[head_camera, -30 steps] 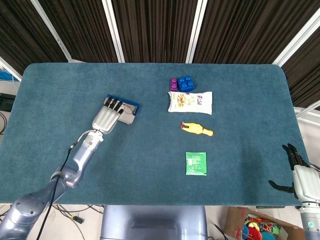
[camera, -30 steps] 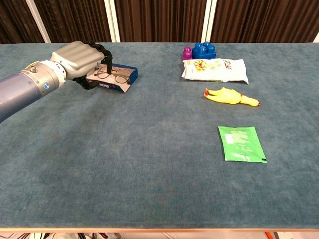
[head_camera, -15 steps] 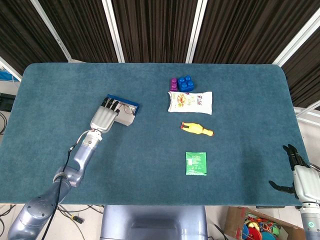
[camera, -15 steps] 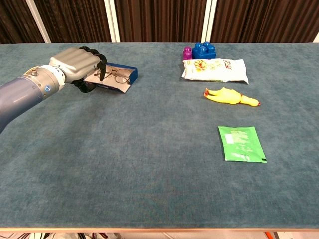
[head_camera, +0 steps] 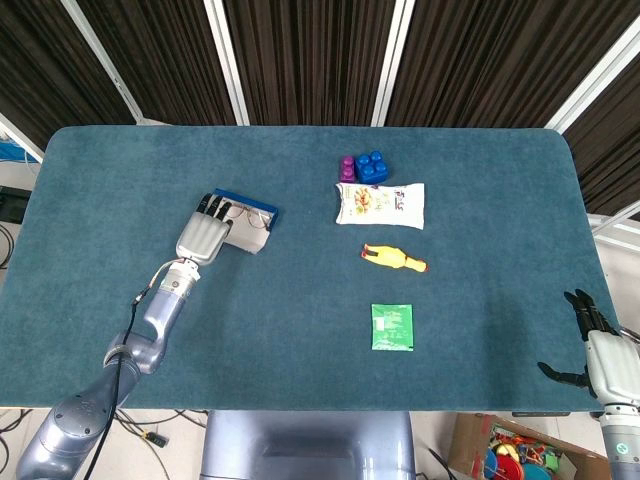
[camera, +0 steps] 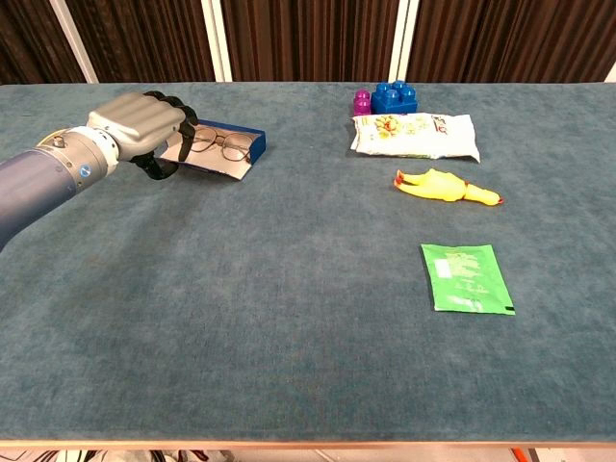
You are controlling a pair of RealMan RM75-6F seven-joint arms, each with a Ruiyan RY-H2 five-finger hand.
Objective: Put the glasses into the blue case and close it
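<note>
Even, bright overhead light in both views, no harsh glare. Shadows soft & short: a faint one under the left hand (camera: 144,120) on the table (camera: 289,318). Both views sharp w/ no motion blur. Head view bows slightly at edges; dark curtains (head_camera: 310,60) read near-black w/ little detail.

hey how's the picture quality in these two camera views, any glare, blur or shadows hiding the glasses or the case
Head view: even, soft light, no glare, all sharp; the left hand covers part of the blue case, and the glasses are too small to read. Chest view: sharp, with only faint shadows on the table; the thin frames show clearly, though the fingers hide the case's left end.
</note>
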